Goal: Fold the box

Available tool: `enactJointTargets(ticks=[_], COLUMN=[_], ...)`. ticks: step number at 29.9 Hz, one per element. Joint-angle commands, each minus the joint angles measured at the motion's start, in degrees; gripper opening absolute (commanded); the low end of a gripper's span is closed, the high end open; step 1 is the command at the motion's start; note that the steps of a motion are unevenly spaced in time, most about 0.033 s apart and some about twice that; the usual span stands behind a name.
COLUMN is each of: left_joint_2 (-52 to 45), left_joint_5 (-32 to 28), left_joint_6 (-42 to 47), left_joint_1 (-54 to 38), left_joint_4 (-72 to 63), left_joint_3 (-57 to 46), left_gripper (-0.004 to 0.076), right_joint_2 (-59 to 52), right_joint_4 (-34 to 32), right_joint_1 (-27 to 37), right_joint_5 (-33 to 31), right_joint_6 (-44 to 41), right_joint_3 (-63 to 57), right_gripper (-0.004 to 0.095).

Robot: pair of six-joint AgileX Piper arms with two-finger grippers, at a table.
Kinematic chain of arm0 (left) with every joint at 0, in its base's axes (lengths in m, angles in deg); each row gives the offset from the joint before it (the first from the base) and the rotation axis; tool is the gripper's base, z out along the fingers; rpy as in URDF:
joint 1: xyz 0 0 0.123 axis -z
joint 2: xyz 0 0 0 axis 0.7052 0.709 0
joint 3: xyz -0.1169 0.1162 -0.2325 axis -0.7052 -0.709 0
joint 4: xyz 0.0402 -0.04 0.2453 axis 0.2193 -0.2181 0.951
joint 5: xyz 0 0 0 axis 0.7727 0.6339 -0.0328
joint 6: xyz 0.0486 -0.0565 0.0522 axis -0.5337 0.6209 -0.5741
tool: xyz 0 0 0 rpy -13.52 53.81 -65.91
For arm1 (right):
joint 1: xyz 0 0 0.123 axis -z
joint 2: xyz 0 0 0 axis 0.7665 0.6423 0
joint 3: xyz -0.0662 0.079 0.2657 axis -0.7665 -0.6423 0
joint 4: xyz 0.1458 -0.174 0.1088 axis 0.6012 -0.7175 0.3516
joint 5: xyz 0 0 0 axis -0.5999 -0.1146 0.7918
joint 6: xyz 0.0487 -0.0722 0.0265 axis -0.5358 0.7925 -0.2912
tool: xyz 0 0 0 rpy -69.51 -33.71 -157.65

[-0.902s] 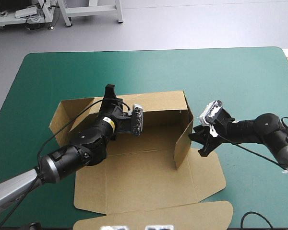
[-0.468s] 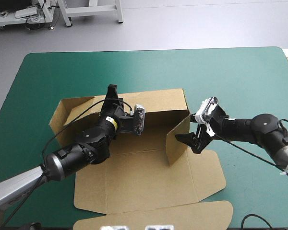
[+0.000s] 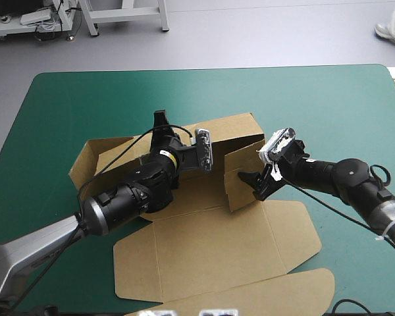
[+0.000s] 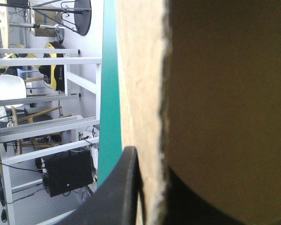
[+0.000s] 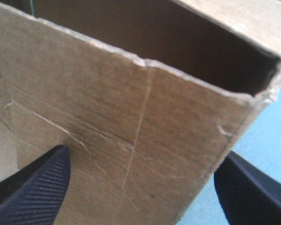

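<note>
High view: bright light from overhead; the teal-green cover (image 3: 303, 99) is darker at left, paler at right. Soft, faint shadows lie close beside the box (image 3: 210, 243) and within its raised walls. Left wrist view: board face in deep shade, background beyond it bright. Right wrist view: outer wall lit, interior dark.

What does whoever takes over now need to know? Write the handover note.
Left hand: shut on the back wall of the box, holding it upright.
Right hand: open, against the outside of the right side wall, which stands angled inward.
Base and front panels lie flat.
Done: back and side walls raised.
To do, likely: tuck the walls, raise the front.
</note>
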Motion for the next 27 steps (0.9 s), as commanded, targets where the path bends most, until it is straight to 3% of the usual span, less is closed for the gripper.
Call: enactJointTargets(ticks=[1,6,11,14,17,22,24,27], left_joint_2=[-1.5,-1.5,-1.5,-1.5,-1.6,-3.5,-4.4,-5.6], left_joint_5=[-3.3,-3.5,-4.1,-4.3,-4.3,-3.9,-3.8,-1.6], left_joint_6=[-0.3,-1.6,-1.6,-1.8,-1.8,-1.2,-1.2,-1.2], left_joint_1=[1.9,2.0,2.0,2.0,2.2,5.5,6.9,9.8], left_joint_4=[-1.9,-6.7,-6.9,-7.2,-8.6,-9.8,-8.4,-8.1], left_joint_3=[2.3,2.3,2.3,2.3,2.4,3.7,3.8,4.3], left_gripper=[0.0015,0.0015,0.0014,0.0056,0.0203,0.0566,0.0623,0.0629], right_joint_2=[-0.6,0.7,0.9,0.9,0.9,0.9,1.0,1.1], right_joint_4=[3.3,4.4,4.6,5.2,6.2,5.9,5.8,5.6], right_joint_1=[-0.3,-0.3,-0.3,-0.3,-0.3,-0.3,-0.3,-0.3], right_joint_5=[1.4,2.1,-1.4,-2.2,-2.2,-0.5,0.6,4.5], right_joint_6=[0.1,0.1,0.1,-0.5,-0.5,-1.5,-2.2,-3.3], right_joint_3=[1.5,1.5,1.5,1.7,1.7,3.2,3.8,4.5], right_gripper=[0.0763,0.0605,0.0177,-0.0015,-0.0017,-0.0018,-0.0018,-0.0018])
